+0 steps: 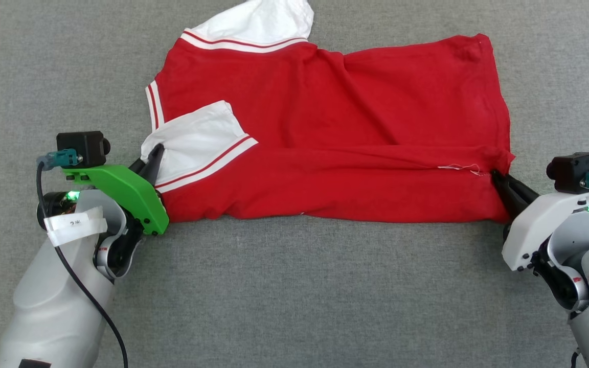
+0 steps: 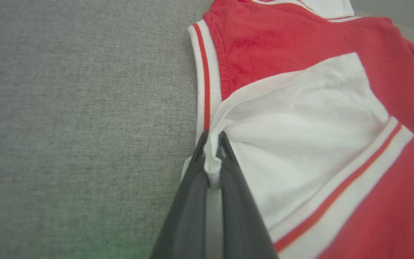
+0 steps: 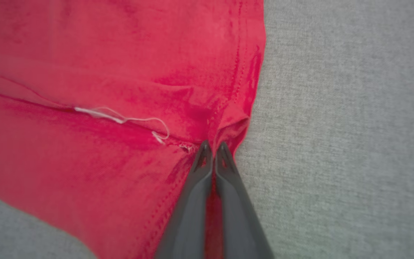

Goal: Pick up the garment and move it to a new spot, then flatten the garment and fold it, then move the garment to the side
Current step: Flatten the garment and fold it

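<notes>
While the garment [image 1: 325,128] lies spread sideways across the middle of the grey surface [image 1: 294,286], collar end towards the robot's left and hem towards its right, its near long edge looks doubled over the body as a band, so I judge the step in hand to be the lengthwise fold. To do it well, both held corners should travel together at one height and pace. The cloth between them should stay lightly taut, so that the band lands straight and its crease runs parallel to the far edge; slack in the middle would sag and wrinkle. The white sleeve [image 1: 200,140] lying on the red should be kept flat, not dragged out. The knit looks soft, thin and limp, a matte red with diagonal creases, a stitched hem and a loose white thread [image 1: 460,167] near the hem corner. The striped trim [image 1: 212,166] edges that sleeve, and the second sleeve [image 1: 258,23] pokes out at the far edge. The left gripper [image 1: 153,156] is clamped on a pinch of white cloth at the sleeve's cuff end, and the right gripper [image 1: 499,181] is clamped on the red hem corner. The surface beneath is woven and slightly rough, likely to grip the jersey
</notes>
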Controlling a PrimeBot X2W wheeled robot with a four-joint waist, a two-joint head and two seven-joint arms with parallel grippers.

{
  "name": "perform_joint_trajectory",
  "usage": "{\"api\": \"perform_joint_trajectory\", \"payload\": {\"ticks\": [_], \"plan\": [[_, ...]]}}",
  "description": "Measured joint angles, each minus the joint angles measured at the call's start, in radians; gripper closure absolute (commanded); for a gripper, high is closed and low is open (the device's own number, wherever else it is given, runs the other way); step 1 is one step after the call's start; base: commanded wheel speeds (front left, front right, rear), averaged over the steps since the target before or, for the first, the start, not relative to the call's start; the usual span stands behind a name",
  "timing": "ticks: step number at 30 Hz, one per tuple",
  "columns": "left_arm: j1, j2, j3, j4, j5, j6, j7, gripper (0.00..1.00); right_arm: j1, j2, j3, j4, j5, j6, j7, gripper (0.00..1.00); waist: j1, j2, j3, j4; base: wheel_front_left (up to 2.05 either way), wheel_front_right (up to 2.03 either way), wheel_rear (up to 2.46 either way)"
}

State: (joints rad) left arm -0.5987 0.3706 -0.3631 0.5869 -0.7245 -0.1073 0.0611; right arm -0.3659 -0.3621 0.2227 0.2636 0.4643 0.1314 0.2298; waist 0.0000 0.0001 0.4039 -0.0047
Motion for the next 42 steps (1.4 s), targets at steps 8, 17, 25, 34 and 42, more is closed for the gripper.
{"api": "perform_joint_trajectory", "payload": {"ticks": [8, 17, 25, 34, 42], "plan": [[0.001, 0.005, 0.013, 0.043, -0.013, -0.004, -0.077, 0.0, 0.024, 0.012, -0.014, -0.01, 0.0, 0.0, -0.225, 0.0, 0.0, 0.0, -0.053, 0.001, 0.0, 0.0, 0.0], [0.048, 0.096, 0.054, -0.038, -0.03, 0.015, -0.054, 0.0, 0.102, 0.048, -0.067, -0.089, -0.032, 0.0, -0.346, 0.0, 0.0, 0.0, -0.124, 0.003, 0.0, 0.0, 0.0], [0.123, 0.203, 0.014, -0.191, -0.128, 0.009, 0.275, 0.0, 0.176, 0.095, -0.127, -0.175, -0.07, 0.0, -0.319, 0.0, 0.0, -0.0001, -0.144, -0.01, 0.0, 0.0, 0.0], [0.169, 0.221, -0.016, -0.28, -0.184, 0.062, 0.445, 0.0, 0.183, 0.125, -0.146, -0.219, -0.075, 0.0, -0.285, 0.0, 0.0, 0.0, -0.1, -0.031, 0.0, 0.0, 0.0], [0.149, 0.227, -0.047, -0.272, -0.184, 0.073, 0.527, 0.61, 0.183, 0.125, -0.16, -0.223, -0.072, 0.0, -0.269, 0.0, 0.0, 0.0, -0.057, -0.052, 0.0, 0.0, 0.0]]}}
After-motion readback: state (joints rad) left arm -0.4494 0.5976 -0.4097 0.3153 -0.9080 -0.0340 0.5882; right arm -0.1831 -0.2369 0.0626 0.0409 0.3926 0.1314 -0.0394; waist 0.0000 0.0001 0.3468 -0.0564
